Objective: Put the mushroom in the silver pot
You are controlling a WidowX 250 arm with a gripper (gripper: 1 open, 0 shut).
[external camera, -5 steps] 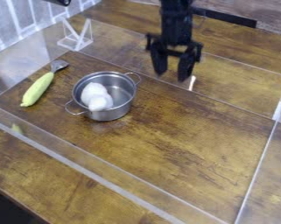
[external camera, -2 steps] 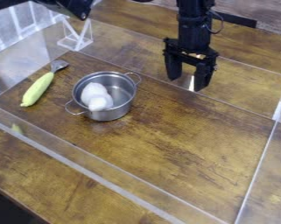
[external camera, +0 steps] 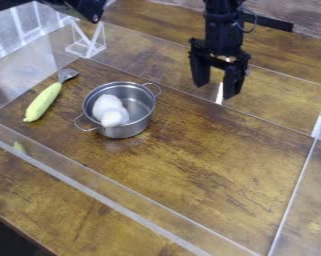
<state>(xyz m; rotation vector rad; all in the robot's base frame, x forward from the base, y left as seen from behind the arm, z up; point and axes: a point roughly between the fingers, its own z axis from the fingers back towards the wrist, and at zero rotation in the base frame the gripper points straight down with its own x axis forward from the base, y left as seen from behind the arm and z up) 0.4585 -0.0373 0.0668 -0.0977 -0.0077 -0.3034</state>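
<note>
End effector point(external camera: 218, 84) shifted right, away from silver pot point(external camera: 119, 109), jaws released and empty, mushroom point(external camera: 109, 108) unmoved inside pot

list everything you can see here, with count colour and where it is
silver pot: 1, shiny metal, left of centre on the table
mushroom: 1, white, inside the silver pot
utensil: 1, yellow-green, left of the pot
clear stand: 1, transparent, back left
clear barrier walls: transparent, around the work area
wooden table: 1, brown
gripper: 1, black, open and empty, right of the pot, pointing down
</note>
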